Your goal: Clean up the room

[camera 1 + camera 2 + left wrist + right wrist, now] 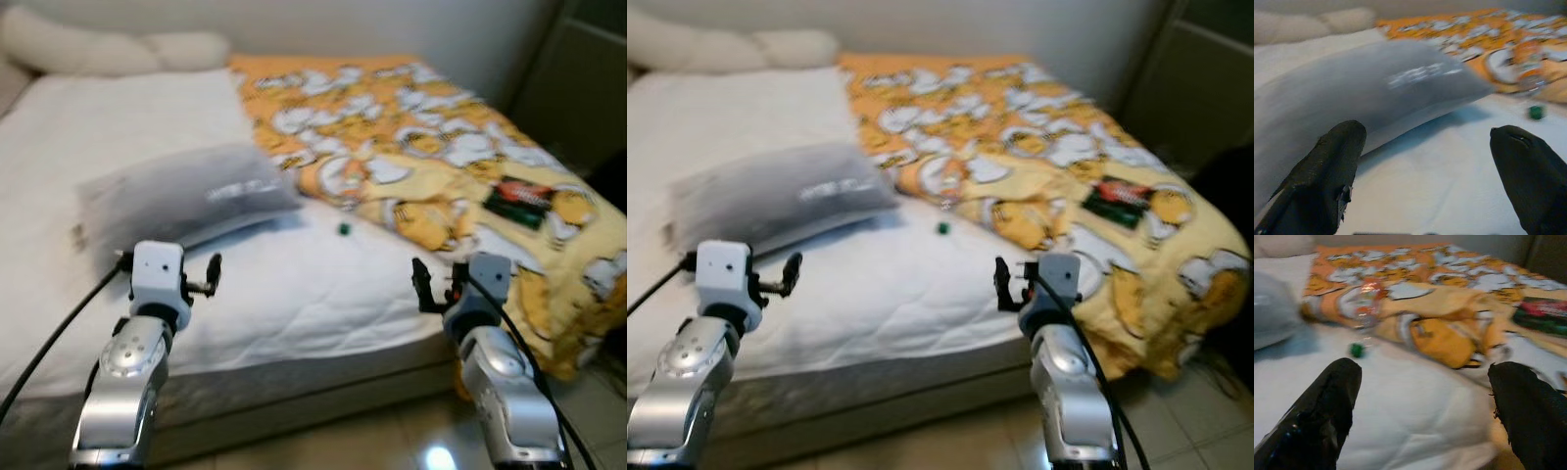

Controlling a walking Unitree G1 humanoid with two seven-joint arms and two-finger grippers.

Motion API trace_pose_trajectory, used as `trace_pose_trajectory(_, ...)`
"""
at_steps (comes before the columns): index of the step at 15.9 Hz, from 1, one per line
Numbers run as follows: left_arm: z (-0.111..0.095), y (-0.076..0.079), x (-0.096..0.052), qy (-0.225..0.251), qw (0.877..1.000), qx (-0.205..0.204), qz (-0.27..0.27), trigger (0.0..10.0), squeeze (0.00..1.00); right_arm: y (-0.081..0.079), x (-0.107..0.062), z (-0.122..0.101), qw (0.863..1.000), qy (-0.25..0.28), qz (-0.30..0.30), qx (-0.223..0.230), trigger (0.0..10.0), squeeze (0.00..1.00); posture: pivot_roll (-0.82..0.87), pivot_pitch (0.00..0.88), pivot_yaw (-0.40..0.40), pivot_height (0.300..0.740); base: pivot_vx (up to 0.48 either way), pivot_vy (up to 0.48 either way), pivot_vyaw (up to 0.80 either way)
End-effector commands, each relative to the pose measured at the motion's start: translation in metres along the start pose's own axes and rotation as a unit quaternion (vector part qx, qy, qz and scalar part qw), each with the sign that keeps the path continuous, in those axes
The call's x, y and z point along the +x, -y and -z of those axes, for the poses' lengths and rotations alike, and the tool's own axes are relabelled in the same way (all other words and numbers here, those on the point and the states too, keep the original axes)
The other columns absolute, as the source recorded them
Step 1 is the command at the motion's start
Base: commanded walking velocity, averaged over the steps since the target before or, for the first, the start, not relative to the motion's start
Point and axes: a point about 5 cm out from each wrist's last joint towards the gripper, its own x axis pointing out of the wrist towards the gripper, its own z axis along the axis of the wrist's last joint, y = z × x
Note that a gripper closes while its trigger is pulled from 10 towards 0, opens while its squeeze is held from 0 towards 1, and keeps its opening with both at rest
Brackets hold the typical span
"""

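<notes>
You are getting bare white mattress point(294, 294) lying open at frame centre; a grey pillow point(186, 196) is blocking the left, the bunched orange blanket point(431, 147) the right, a small green object point(344, 229) sitting between.

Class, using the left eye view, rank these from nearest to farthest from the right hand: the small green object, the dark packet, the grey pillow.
1. Small green object, on the white sheet, ahead and left of the right hand.
2. Dark packet, on the orange blanket, ahead-right.
3. Grey pillow, far left.

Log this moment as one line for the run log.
left pincer: open, near grey pillow | right pincer: open, over bed edge | green cap on white sheet | blanket rumpled
</notes>
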Motion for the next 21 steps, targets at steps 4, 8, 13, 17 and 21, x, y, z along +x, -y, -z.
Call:
trace_pose_trajectory(4, -0.005, 0.008, 0.005, 0.010, 1.000, -0.007, 0.007, 10.0, 0.78, 0.018, -0.001, -0.001, 1.000, 0.002, 0.028, 0.004, 10.0, 1.00, -0.07, 0.000, -0.040, 0.740, 0.324, 0.000, 0.00)
trace_pose_trajectory(8, -0.009, 0.016, 0.010, 0.017, 0.999, 0.011, 0.029, 10.0, 0.77, 0.005, 0.006, -0.009, 0.999, 0.009, -0.024, -0.019, 10.0, 1.00, -0.07, 0.000, -0.037, 0.740, 0.323, 0.000, 0.20)
trace_pose_trajectory(13, -0.010, 0.014, 0.010, 0.019, 0.999, 0.015, 0.027, 10.0, 0.77, 0.001, 0.004, -0.002, 0.999, -0.003, -0.028, -0.017, 10.0, 1.00, -0.07, 0.000, -0.032, 0.740, 0.324, 0.000, 0.80)
trace_pose_trajectory(17, -0.009, 0.016, 0.009, 0.018, 0.999, 0.011, 0.028, 10.0, 0.77, 0.007, 0.005, -0.003, 1.000, 0.000, -0.013, -0.007, 10.0, 1.00, -0.07, 0.000, -0.034, 0.740, 0.322, 0.000, 0.00)
trace_pose_trajectory(21, -0.008, 0.016, 0.010, 0.017, 0.999, 0.011, 0.029, 10.0, 0.77, 0.006, 0.006, -0.003, 1.000, -0.001, -0.021, -0.013, 10.0, 1.00, -0.07, 0.000, -0.033, 0.740, 0.321, 0.000, 0.00)
